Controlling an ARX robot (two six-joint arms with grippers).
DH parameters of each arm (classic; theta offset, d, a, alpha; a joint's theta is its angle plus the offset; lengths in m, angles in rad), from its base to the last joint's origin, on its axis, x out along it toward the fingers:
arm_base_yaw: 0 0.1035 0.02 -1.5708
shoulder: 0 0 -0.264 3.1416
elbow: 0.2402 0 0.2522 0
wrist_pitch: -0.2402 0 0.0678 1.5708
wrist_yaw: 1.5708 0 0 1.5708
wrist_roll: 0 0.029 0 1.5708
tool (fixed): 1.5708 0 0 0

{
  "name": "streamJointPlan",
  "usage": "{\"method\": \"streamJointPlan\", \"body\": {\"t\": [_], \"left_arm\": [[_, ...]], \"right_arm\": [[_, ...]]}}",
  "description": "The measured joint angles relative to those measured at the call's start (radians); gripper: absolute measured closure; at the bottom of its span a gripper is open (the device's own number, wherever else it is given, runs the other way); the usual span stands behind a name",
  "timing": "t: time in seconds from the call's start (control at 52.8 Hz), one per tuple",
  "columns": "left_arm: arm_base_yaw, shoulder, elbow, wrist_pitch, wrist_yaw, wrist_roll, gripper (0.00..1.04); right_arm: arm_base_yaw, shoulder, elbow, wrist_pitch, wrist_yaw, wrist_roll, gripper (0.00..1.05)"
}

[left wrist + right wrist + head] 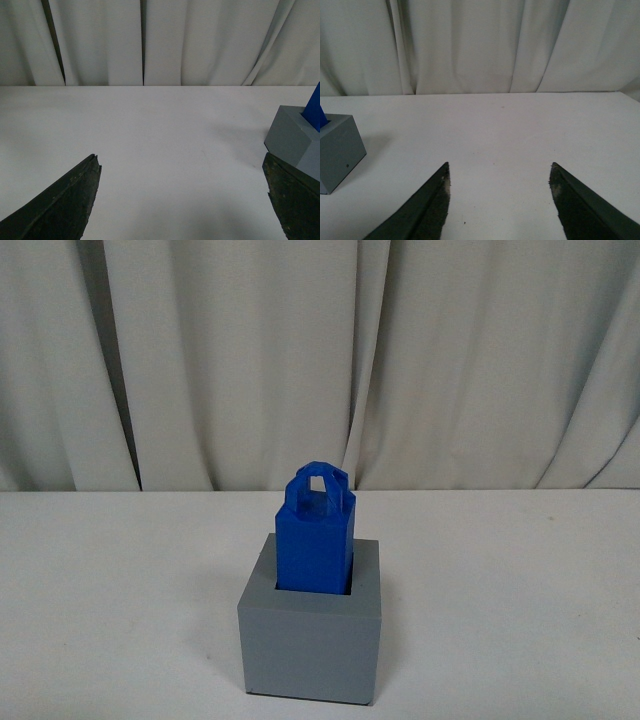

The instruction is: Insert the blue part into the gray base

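one left gripper (pixel 182 172) shows in its wrist view with its two dark fingers (pixel 65 205) spread wide and nothing between them, hovering over bare white table (pixel 120 580). one gray base (pixel 312 635) stands on the table near its front edge, about midway between the left and right edges, and its square top recess holds the one blue part (pixel 315 535), which sits upright inside with its upper body and arched loop handle rising above the rim. in the left wrist view the base sits just beside one finger. one right gripper (pixel 500 172) is likewise released, its fingers (pixel 420 210) well apart and empty over the table. behind the far edge hangs a pale curtain (pixel 450 360).
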Motion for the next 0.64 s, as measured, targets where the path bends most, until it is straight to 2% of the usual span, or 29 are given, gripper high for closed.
{"method": "streamJointPlan", "body": {"t": [0.171,0.645], "left_arm": [[0.0,0.0,0.0,0.0,0.0,0.0,0.06],[0.0,0.0,0.0,0.0,0.0,0.0,0.06]], "right_arm": [[0.0,0.0,0.0,0.0,0.0,0.0,0.06],[0.0,0.0,0.0,0.0,0.0,0.0,0.07]]}}
